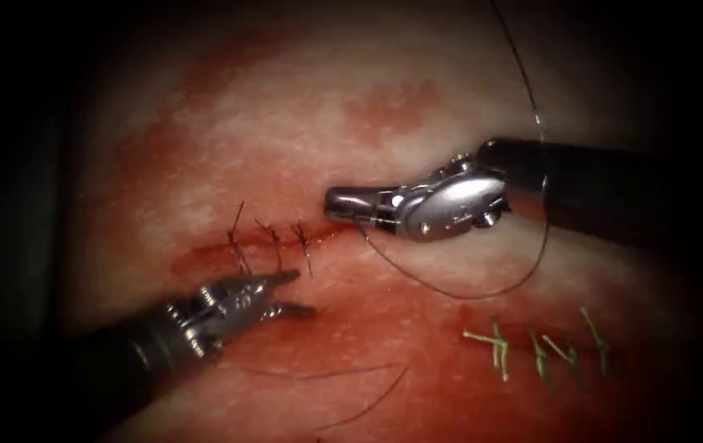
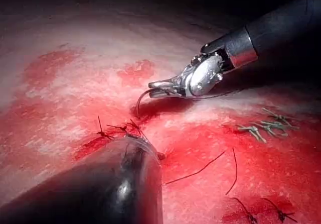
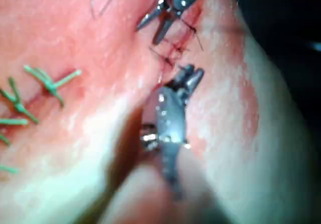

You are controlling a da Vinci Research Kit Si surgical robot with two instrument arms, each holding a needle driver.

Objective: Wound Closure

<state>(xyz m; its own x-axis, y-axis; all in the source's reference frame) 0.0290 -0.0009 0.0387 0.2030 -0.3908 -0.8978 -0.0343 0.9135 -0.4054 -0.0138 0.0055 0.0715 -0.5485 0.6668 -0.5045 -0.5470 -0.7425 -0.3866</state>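
Glistening, red-stained pale tissue [image 1: 417, 98] carries a short cut [image 1: 285, 238] crossed by three dark knotted stitches [image 1: 273, 238]. At its right end, the polished steel right pincer [image 1: 336, 203] is clamped on a curved needle trailing thin black thread [image 1: 466, 291], which loops beneath it. The left steel pincer [image 1: 298, 294], jaws apart, holds nothing. Green stitches [image 1: 540, 344] lie lower right.

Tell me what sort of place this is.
Most likely a surgical-robot suturing practice bench: a slab of tissue with a partly stitched cut, two needle-driver tools, left open and right holding a curved needle with dark thread, and green practice stitches nearby.
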